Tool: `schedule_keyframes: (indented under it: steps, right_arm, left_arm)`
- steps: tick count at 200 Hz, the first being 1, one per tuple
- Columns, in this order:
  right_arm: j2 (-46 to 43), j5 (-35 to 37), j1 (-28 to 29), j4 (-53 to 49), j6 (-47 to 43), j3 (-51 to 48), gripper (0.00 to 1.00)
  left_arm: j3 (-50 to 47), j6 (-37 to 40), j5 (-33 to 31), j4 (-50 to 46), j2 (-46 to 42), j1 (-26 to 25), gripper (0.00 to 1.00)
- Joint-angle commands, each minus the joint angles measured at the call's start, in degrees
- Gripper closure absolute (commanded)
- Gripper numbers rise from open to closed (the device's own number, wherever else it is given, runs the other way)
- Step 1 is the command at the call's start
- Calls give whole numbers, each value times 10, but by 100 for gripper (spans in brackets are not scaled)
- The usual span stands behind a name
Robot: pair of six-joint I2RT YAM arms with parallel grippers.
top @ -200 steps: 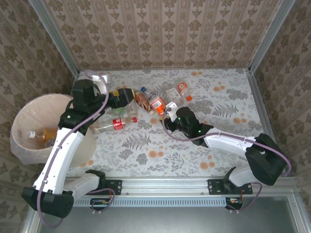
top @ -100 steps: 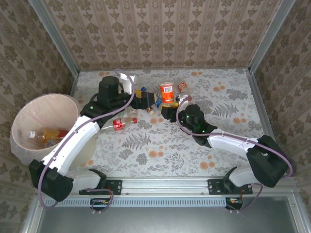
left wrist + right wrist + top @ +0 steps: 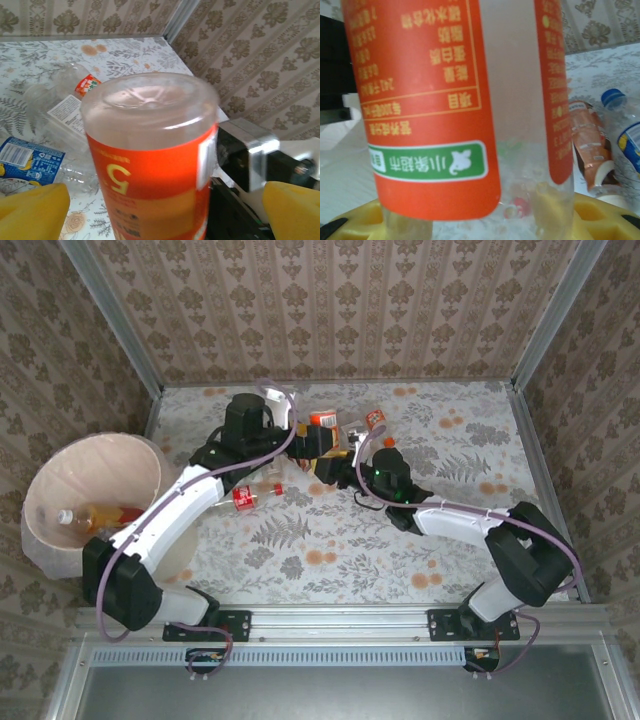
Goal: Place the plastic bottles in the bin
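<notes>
Roughly early | bin (image 3: 92,472) holds few bottles (image 3: 98,516) | orange-label bottle (image 3: 150,150) upside down above table (image 3: 450,525), back centre, clamped by right gripper (image 3: 470,222) | left gripper (image 3: 160,215) jaws apart, straddling it | red-label bottle (image 3: 245,496) and others uncollected.

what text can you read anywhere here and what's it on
"5": yellow numeral on the orange-label bottle, seen upside down
"小象超市": green badge on that label, upside down
"项目": heading in the label's printed panel; the finer print there is too blurred to read
blue-label bottle: print too small to read
</notes>
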Motion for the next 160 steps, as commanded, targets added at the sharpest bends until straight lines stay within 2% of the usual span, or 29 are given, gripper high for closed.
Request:
schedule_keyframes:
  steps: [1,31,57,74,93,111,124,145,160]
  right_arm:
    - [10,-30,5,46,27,23,71]
    - [19,-61,7,51,31,36,70]
    - [31,-71,12,60,42,43,70]
    - [41,-77,12,71,53,48,69]
    - [42,-77,12,76,55,47,68]
    - [38,-78,12,76,55,44,66]
    - [33,-79,11,69,51,42,58]
    - [24,-82,10,45,37,40,35]
    - [15,-82,10,29,19,38,25]
  left_arm:
    - [5,-17,-34,23,12,-6,0]
    - [-1,-37,-30,53,27,-6,0]
    - [9,-45,-15,55,45,-7,5]
    - [20,-43,-12,44,55,-8,14]
    - [20,-42,-12,43,56,-9,31]
    - [19,-37,-15,40,52,-10,41]
    - [16,-35,-20,40,48,-10,45]
    - [13,-36,-31,39,41,-10,45]
    - [10,-35,-40,39,36,-10,45]
